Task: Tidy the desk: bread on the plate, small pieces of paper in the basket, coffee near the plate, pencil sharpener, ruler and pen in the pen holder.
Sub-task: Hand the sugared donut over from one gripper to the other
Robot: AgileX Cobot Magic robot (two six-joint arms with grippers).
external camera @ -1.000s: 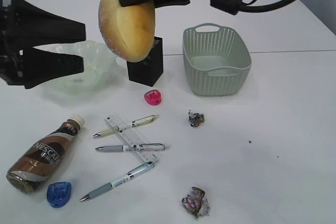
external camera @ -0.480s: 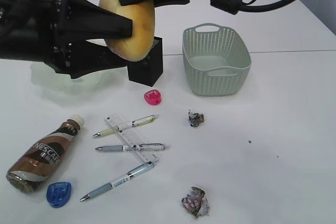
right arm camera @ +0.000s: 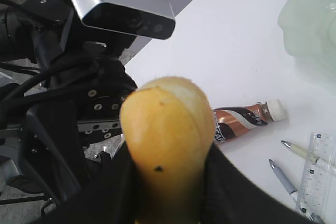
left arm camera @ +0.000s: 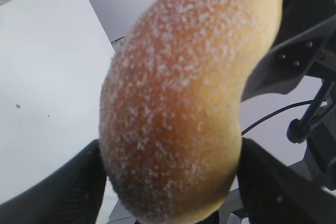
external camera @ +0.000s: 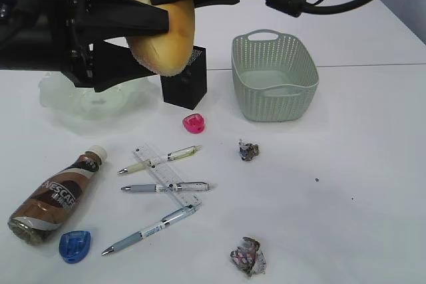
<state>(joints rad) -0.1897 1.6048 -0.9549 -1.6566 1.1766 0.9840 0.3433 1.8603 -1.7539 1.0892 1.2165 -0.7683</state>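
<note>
The bread (external camera: 163, 34), a golden-orange oval bun with a sugar-speckled crust, hangs in the air on end above the white desk (external camera: 359, 164). The ruffled pale green plate (external camera: 63, 98) sits at the left, the black mesh pen holder (external camera: 186, 84) beside it, then the pale green perforated basket (external camera: 274, 78). The brown coffee (external camera: 56, 194) bottle lies on its side, cap toward the plate. The clear ruler (external camera: 166, 176) lies slantwise among three pens (external camera: 166, 187). A pink sharpener (external camera: 194, 123) and a blue one (external camera: 74, 245) lie apart; two crumpled papers (external camera: 248, 149) lie on the desk.
</note>
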